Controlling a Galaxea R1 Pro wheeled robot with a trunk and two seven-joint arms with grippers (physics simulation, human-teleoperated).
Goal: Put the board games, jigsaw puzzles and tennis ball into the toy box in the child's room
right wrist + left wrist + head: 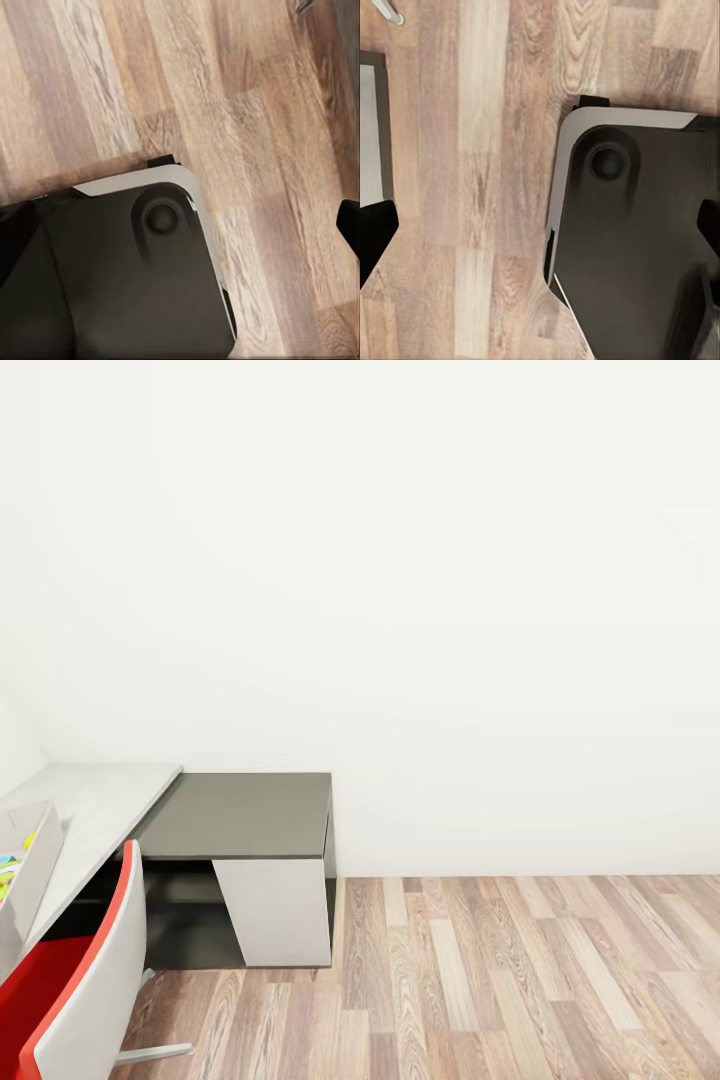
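Note:
The table stands against the white wall at the left of the head view, with a light grey long part (100, 800) and a dark grey short part (240, 815). The toy box (38, 865), a light grey bin with slanted sides, sits on the long part and is cut off by the picture's left edge. Yellow, green and blue bits (10, 872) lie inside it; I cannot tell which toys they are. The bed is out of view. My left gripper (547, 240) and right gripper (187, 232) both hang open over the wood floor, holding nothing.
A red and white chair (80, 980) stands in front of the table at the lower left. A white cabinet front (275, 910) carries the dark part. Wood-plank floor (520, 980) spreads to the right. The robot's dark base (637, 240) (127, 277) lies under both grippers.

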